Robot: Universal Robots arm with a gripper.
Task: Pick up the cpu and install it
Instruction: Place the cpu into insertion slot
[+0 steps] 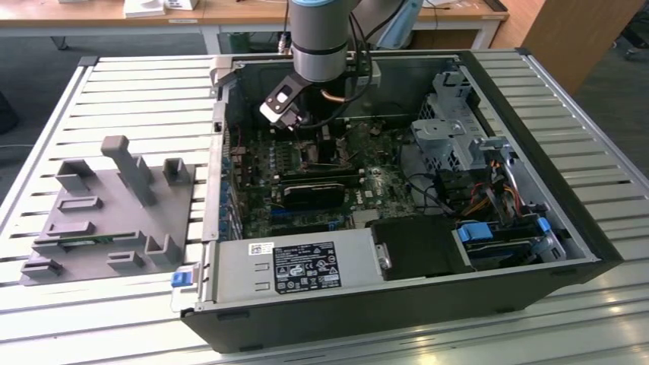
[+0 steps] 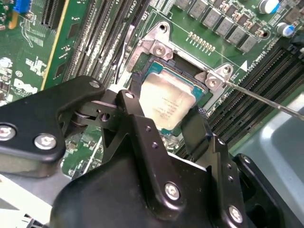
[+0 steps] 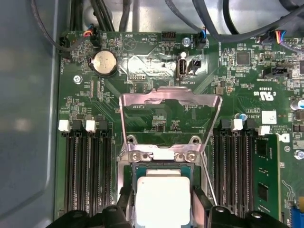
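Cpu (image 2: 167, 97) is down at the socket (image 2: 159, 47) in the second wrist view, silver top up, green rim showing inside the metal frame. Claw (image 2: 166, 111) is open, black fingers (image 2: 142, 137) beside two opposite edges of the chip. It looks let go, not gripped. Thin lever rod (image 2: 266, 100) lies clear of the frame, unlatched.

First wrist view: chip sits between the fingers, and the load plate (image 3: 171, 102) is hinged open over the motherboard (image 3: 156, 61).

Judged: pick-up done, placing and release done, clamping left.

Exterior view: arm (image 1: 319, 38) reaches down into the open computer case (image 1: 426, 323) on the slatted tabletop (image 1: 132, 91), claw over the board's middle.
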